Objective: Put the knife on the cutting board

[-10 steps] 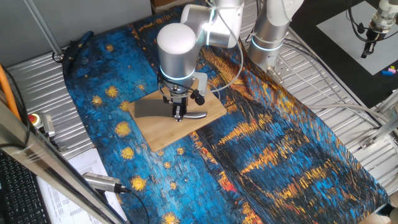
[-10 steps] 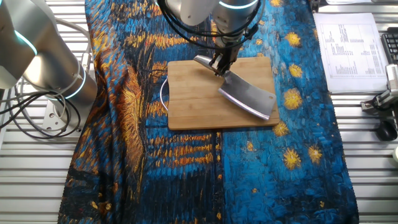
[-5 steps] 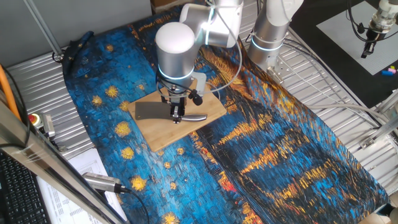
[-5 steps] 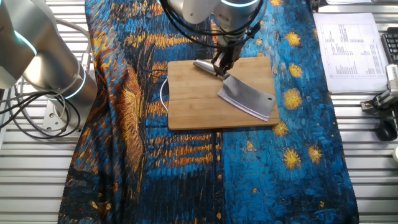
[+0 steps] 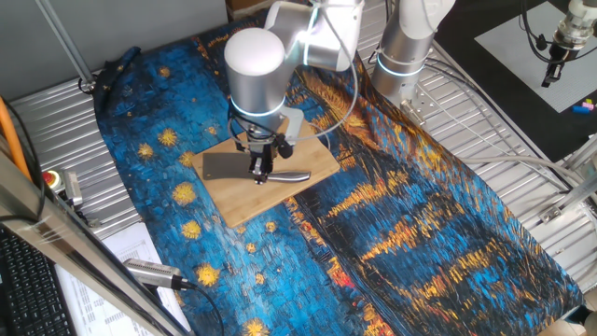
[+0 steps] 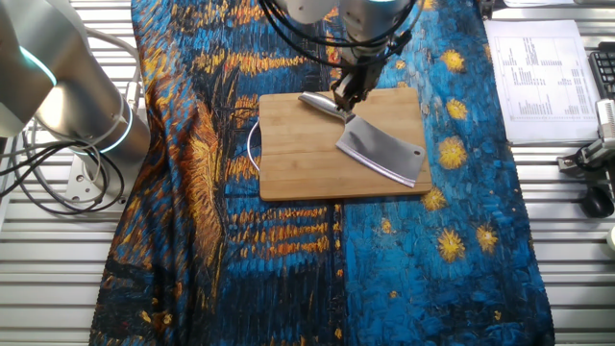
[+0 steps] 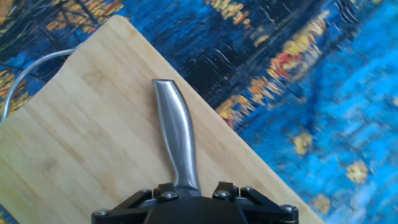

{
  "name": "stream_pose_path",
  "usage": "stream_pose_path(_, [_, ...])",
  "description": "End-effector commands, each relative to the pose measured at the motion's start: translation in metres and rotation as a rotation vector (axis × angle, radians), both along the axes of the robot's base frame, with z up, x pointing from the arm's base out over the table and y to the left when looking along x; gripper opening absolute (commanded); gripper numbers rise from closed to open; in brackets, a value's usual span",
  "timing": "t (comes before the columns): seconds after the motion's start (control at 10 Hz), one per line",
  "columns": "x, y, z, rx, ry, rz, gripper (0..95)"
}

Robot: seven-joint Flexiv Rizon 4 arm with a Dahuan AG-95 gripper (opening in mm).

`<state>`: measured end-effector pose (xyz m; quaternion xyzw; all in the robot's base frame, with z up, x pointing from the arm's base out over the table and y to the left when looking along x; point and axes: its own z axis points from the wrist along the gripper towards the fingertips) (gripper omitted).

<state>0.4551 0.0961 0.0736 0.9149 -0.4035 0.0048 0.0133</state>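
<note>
The knife [image 5: 229,165] lies flat on the cutting board [image 5: 252,201], its grey blade toward the left and its shiny handle toward the right. In the other fixed view the knife [image 6: 382,152] lies slanted across the right half of the board [image 6: 298,154]. My gripper [image 5: 259,173] hangs over the handle close to the blade, and it also shows in the other fixed view [image 6: 344,96]. In the hand view the handle [image 7: 174,137] runs between the parted fingers of the gripper [image 7: 186,186], with gaps on both sides, over the board [image 7: 93,137]. The gripper is open.
A blue and orange painted cloth [image 5: 420,215] covers the table. A second arm's base [image 6: 67,86] stands at the cloth's edge. A white cable [image 6: 252,144] curls by the board. A silver cylindrical tool [image 5: 154,273] with a black cable and papers [image 6: 538,67] lie off the cloth.
The arm and gripper have lifted a little and shifted left in one fixed view. The knife has been set down flat on the board.
</note>
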Motion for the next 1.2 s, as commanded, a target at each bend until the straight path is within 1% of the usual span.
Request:
stream_pose_path(0.1, [0.008, 0.006, 0.016, 0.011, -0.012, -0.334, 0.0])
stream_pose_path(0.2, [0.011, 0.008, 0.023, 0.012, -0.013, -0.477, 0.0])
stream_pose_path(0.3, [0.013, 0.01, 0.027, 0.015, -0.014, -0.615, 0.0])
stream_pose_path(0.4, [0.015, 0.012, 0.032, 0.036, -0.008, -0.768, 0.0])
stream_pose_path(0.5, [0.016, 0.013, 0.036, 0.052, -0.001, -0.895, 0.0])
stream_pose_path(0.6, [0.017, 0.014, 0.039, 0.049, -0.002, -0.99, 0.0])
stream_pose_path(0.7, [0.017, 0.016, 0.044, 0.041, -0.006, -1.179, 0.0])
stream_pose_path(0.8, [0.017, 0.016, 0.045, 0.041, -0.005, -1.226, 0.0])
stream_pose_path(0.9, [0.017, 0.017, 0.047, 0.04, -0.004, -1.402, 0.0])
stream_pose_path(1.0, [0.018, 0.017, 0.049, 0.035, -0.006, -1.494, 0.0])
stream_pose_path(1.1, [0.019, 0.018, 0.051, 0.02, -0.021, -1.606, 0.0])
stream_pose_path(1.2, [0.019, 0.018, 0.051, 0.016, -0.027, -1.709, 0.0])
